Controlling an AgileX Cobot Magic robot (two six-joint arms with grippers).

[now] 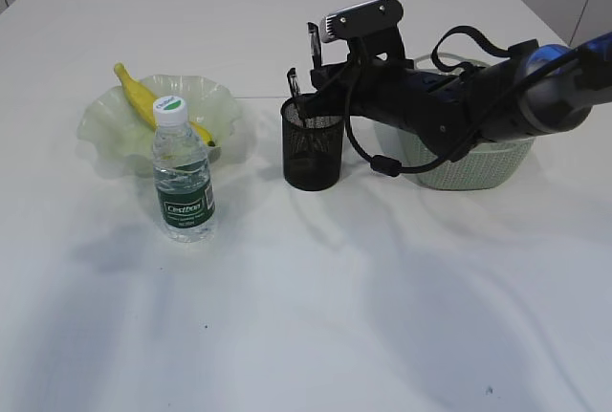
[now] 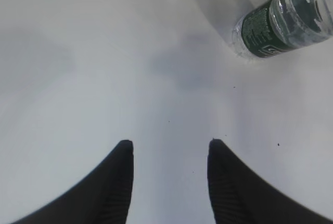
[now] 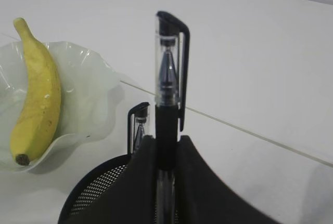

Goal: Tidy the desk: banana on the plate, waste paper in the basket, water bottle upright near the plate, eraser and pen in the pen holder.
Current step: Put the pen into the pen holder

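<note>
White and plain, the desk (image 1: 316, 316) carries a seam across its far half, and its near stretch lies bare. Over that bare part hangs the left gripper (image 2: 169, 148), its jaws parted with nothing between them, likely idling while the other arm works. Nearest of the things, toward the left edge, the water bottle (image 1: 183, 175) stands upright just in front of the plate (image 1: 105, 125), so that part of the task looks done. The banana (image 1: 143, 101) lies in the plate, its dark tip toward the near rim.

Midway across, close to the seam, sits the pen holder (image 1: 312, 152). The right gripper (image 3: 165, 154) is poised right above its mouth, jaws clamped on a pen (image 3: 169, 94) held upright, cap end up, presumably so it can drop straight into the cup. A second pen (image 3: 138, 130) already stands inside. The basket (image 1: 478, 168) sits beyond, toward the right edge, mostly hidden behind the right arm; waste paper and eraser cannot be seen.
</note>
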